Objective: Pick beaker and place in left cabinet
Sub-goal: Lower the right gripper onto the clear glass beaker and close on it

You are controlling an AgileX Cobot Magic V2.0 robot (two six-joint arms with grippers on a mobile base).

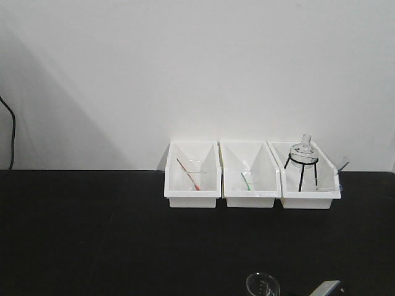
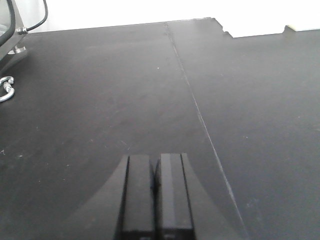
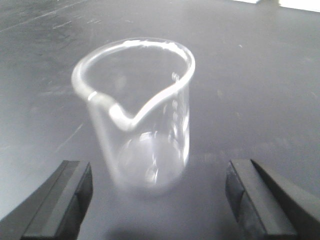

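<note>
One beaker (image 3: 135,115) stands upright on the black bench (image 3: 260,75), axis vertical, spout toward the right gripper (image 3: 157,192), whose jaws gape wide, not touching it. Left gripper (image 2: 155,200) is pinched closed. Three white bins (image 1: 250,198) sit behind.

The beaker (image 3: 145,150) is clear, glossy glass — the tabletop (image 3: 260,75) matt black, faintly scuffed; the far bins (image 1: 192,200) look smooth white plastic.

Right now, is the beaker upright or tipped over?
Upright. The beaker stands on its base on the black bench, rim and spout on top, untouched by the open right hand.
</note>
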